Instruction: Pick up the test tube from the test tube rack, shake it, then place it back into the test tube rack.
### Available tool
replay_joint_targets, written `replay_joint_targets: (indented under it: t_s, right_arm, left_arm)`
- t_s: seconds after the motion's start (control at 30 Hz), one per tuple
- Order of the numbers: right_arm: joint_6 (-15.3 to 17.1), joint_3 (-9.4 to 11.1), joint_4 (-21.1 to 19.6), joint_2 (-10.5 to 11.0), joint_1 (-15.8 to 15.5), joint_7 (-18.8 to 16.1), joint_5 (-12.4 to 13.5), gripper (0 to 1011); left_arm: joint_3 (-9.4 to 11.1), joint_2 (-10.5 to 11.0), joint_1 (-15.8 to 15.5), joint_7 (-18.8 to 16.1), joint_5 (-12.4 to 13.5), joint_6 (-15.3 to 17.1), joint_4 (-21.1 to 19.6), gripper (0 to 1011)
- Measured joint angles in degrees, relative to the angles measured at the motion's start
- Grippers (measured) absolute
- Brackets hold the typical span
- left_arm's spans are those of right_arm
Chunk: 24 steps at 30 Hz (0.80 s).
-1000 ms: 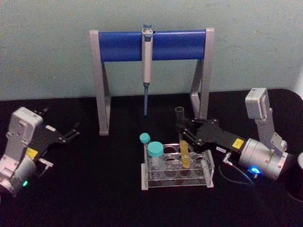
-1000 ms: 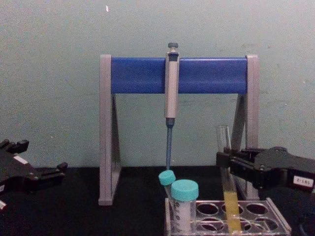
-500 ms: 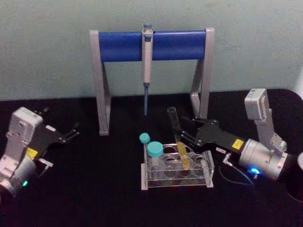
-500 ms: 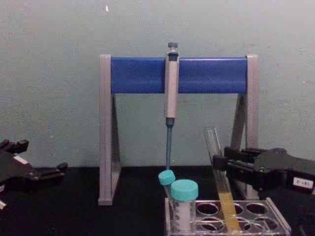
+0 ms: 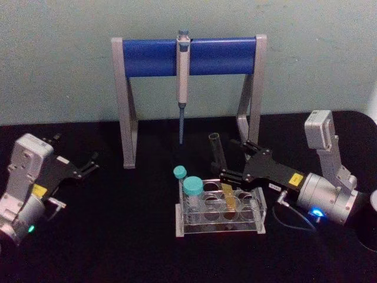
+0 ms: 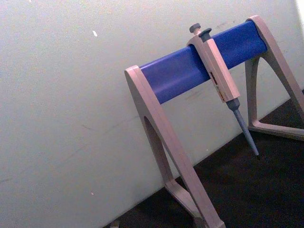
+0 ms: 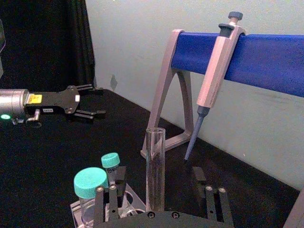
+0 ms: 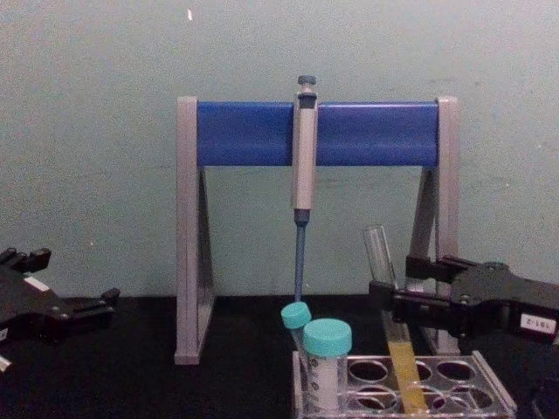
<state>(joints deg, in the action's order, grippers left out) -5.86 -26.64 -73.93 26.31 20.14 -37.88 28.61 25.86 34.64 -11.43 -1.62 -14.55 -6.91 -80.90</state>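
Right gripper (image 5: 231,159) jaws now spread, test tube (image 5: 221,170) leaning in test tube rack (image 5: 219,227)

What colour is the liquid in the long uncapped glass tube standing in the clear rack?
Yellow, filling the lower part of the long clear glass test tube; the chest view shows it best.
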Motion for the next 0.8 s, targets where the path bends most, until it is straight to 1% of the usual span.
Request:
replay_joint_targets:
  t_s: [0.2, 0.33, 0.47, 0.5, 0.53, 0.6, 0.63, 0.7, 0.73, 0.77, 0.8]
  right_arm:
    - [-0.02, 0.00, 0.00, 0.00, 0.00, 0.00, 0.02, 1000]
    - [-0.28, 0.26, -0.82, 0.13, -0.24, 0.03, 0.24, 1000]
    - [-1.05, 1.26, -3.59, 0.65, -1.36, 0.56, 0.92, 1000]
    - [-1.50, 1.85, -4.95, 0.88, -1.96, 1.06, 1.18, 1000]
    - [-1.50, 1.85, -4.95, 0.88, -1.96, 1.06, 1.18, 1000]
    - [-2.17, 3.01, -7.20, 1.10, -3.12, 2.85, 1.33, 1000]
    - [-2.44, 3.97, -8.77, 1.13, -4.11, 5.06, 1.09, 1000]
    - [-2.43, 4.88, -10.30, 1.11, -5.13, 7.84, 0.00, 1000]
    - [-1.85, 5.66, -11.92, 1.02, -6.17, 11.59, -1.89, 1000]
    - [-1.20, 6.01, -12.60, 0.94, -6.61, 13.70, -3.02, 1000]
    - [0.26, 6.70, -13.84, 0.76, -7.47, 17.30, -4.86, 1000]
  left_arm:
    - [0.00, 0.00, 0.00, 0.00, 0.00, 0.00, 0.00, 1001]
    - [0.00, 0.00, 0.00, 0.00, 0.00, 0.00, 0.00, 1001]
    - [0.00, 0.00, 0.00, 0.00, 0.00, 0.00, 0.00, 1001]
    - [0.00, 0.00, 0.00, 0.00, 0.00, 0.00, 0.00, 1001]
    - [0.00, 0.00, 0.00, 0.00, 0.00, 0.00, 0.00, 1001]
    - [0.00, 0.00, 0.00, 0.00, 0.00, 0.00, 0.00, 1001]
    - [0.00, 0.00, 0.00, 0.00, 0.00, 0.00, 0.00, 1001]
    - [0.00, 0.00, 0.00, 0.00, 0.00, 0.00, 0.00, 1001]
    - [0.00, 0.00, 0.00, 0.00, 0.00, 0.00, 0.00, 1001]
    - [0.00, 0.00, 0.00, 0.00, 0.00, 0.00, 0.00, 1001]
    - [0.00, 0.00, 0.00, 0.00, 0.00, 0.00, 0.00, 1001]
